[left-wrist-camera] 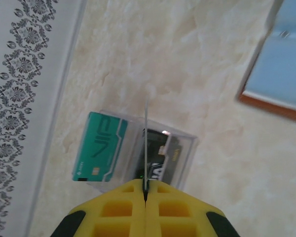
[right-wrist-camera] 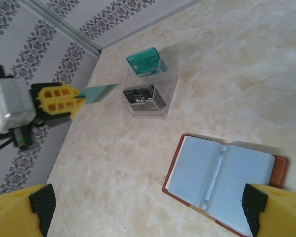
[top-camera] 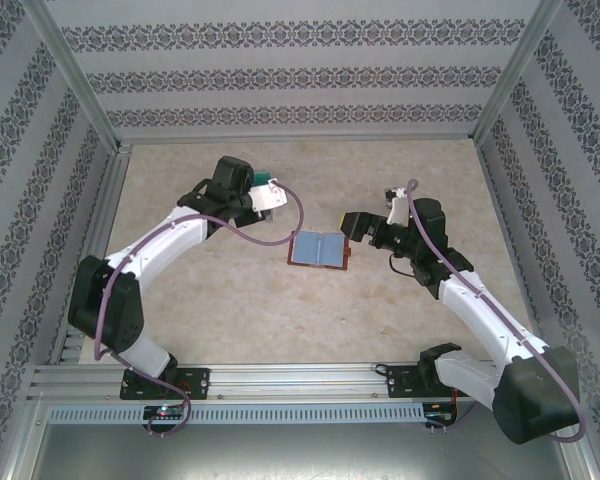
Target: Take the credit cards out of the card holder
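Your left hand [right-wrist-camera: 59,101] pinches a card [right-wrist-camera: 99,93] near the clear box [right-wrist-camera: 147,96]; right hand [top-camera: 370,222] wide open, empty. The card holder [right-wrist-camera: 222,177] looks bare: probably nearly done.

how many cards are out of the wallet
At least 4: teal plastic card tilted at the clear box rim, dark cards inside it, pale blue-green card in the left claw. More may hide inside.

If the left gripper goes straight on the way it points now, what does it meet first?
Most likely the clear box: the card pinched in the left gripper aims at it and would touch first. Depth is unclear; it might pass over the rim.
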`<move>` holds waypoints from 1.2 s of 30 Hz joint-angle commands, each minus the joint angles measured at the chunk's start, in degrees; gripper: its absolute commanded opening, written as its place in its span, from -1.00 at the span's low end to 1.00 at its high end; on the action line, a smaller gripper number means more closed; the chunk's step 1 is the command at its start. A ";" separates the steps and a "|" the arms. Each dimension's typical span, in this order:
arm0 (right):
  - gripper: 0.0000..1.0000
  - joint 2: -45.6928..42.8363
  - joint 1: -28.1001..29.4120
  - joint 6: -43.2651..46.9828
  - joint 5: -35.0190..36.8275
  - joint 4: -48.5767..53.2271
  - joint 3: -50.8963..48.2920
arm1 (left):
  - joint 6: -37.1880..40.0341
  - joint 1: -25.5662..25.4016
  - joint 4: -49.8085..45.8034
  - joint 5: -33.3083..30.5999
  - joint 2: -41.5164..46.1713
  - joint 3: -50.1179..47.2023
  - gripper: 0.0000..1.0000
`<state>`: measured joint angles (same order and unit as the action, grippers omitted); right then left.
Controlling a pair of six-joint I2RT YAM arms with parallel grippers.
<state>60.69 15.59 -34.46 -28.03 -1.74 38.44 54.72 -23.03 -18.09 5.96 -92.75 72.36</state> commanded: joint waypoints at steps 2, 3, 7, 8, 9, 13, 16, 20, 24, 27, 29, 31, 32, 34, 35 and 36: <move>0.96 -1.77 0.97 1.01 1.70 -1.06 -1.42 | 12.27 3.35 2.15 0.86 -4.55 4.68 -1.00; 0.96 -2.09 1.17 1.06 2.03 -1.25 -1.61 | 13.14 3.83 2.62 0.64 -5.77 5.42 -1.00; 0.96 -2.76 1.29 1.57 2.94 -1.27 -1.74 | 17.23 5.00 4.13 -0.34 -9.73 7.58 -1.00; 0.96 -2.69 1.28 1.88 3.11 -1.19 -1.63 | 18.33 5.07 4.72 -1.01 -10.83 8.02 -1.00; 0.96 -2.59 1.28 1.94 3.33 -1.10 -1.50 | 19.43 5.05 5.41 -1.67 -11.87 8.38 -1.00; 0.97 -1.27 1.28 1.72 3.53 -0.91 -0.83 | 20.28 5.30 7.28 -2.26 -15.16 10.00 -1.00; 0.97 0.19 1.28 1.42 3.26 -0.65 0.00 | 20.43 5.62 8.04 -2.70 -17.41 11.38 -1.00; 0.97 1.95 1.28 1.06 2.76 -0.48 1.09 | 20.51 5.90 8.42 -2.70 -19.63 13.02 -1.00; 0.97 3.41 1.26 0.93 2.46 -0.48 1.79 | 20.51 6.45 8.51 -3.23 -21.13 13.93 -1.00; 0.97 4.25 1.28 0.62 2.37 -0.58 2.12 | 20.06 6.99 8.13 -2.78 -21.75 13.95 -1.00; 0.96 4.82 1.30 0.38 2.28 -0.65 2.25 | 19.91 7.19 7.72 -2.36 -22.16 14.02 -1.00; 0.97 5.44 1.28 0.18 2.19 -0.70 2.50 | 19.69 7.27 7.80 -2.10 -22.54 13.99 -1.00; 0.96 5.73 1.28 0.03 2.06 -0.70 2.63 | 19.47 7.43 7.80 -2.00 -22.80 14.06 -1.00; 0.96 6.31 1.28 -0.18 1.85 -0.70 2.87 | 19.19 7.63 7.86 -1.87 -23.30 14.15 -1.00; 0.96 6.52 1.28 -0.30 1.71 -0.65 3.04 | 19.03 7.71 7.88 -1.68 -23.50 14.14 -1.00; 0.97 6.71 1.28 -0.40 1.66 -0.67 3.13 | 18.79 7.69 7.85 -1.44 -23.66 14.12 -1.00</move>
<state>66.83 16.29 -34.35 -25.78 -1.72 39.64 73.52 -16.23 -10.85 2.98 -114.93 84.79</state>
